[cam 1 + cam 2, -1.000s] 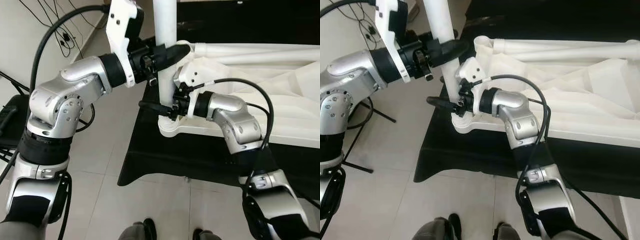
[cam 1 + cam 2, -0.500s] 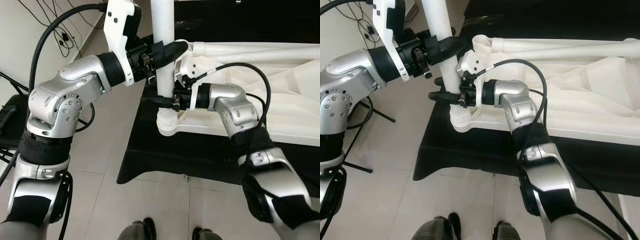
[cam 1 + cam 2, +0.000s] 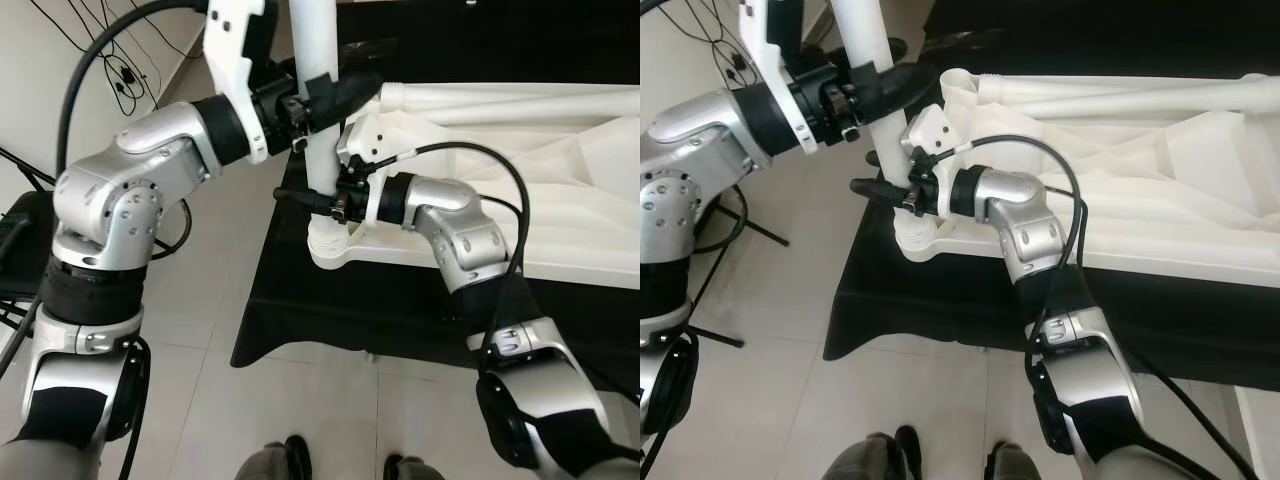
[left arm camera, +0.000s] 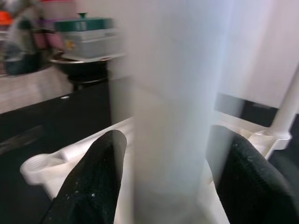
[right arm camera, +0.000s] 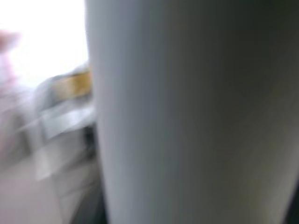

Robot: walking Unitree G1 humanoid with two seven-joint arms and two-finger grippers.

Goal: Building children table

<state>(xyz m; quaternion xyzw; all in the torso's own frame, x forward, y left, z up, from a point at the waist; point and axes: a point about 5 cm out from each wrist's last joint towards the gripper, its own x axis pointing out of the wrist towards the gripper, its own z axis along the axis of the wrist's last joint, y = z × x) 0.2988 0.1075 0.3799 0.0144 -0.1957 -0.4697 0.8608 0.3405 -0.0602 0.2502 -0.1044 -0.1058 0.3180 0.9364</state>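
Note:
A white table leg stands nearly upright in the corner socket of a white children's table, which lies upside down on a black cloth. My left gripper is shut on the leg high up. In the left wrist view, its black fingers sit on either side of the leg. My right gripper is shut on the same leg just above the socket. The leg looms blurred and close in the right wrist view.
The black-clothed surface ends at a front-left corner over pale floor tiles. Cables lie on the floor at the far left, beside a dark stand. A pair of black shoes shows at the bottom edge.
My right gripper has stayed at about the same height on the leg and its elbow has swung in. The leg's top has tipped a little to the left, with my left gripper still holding it.

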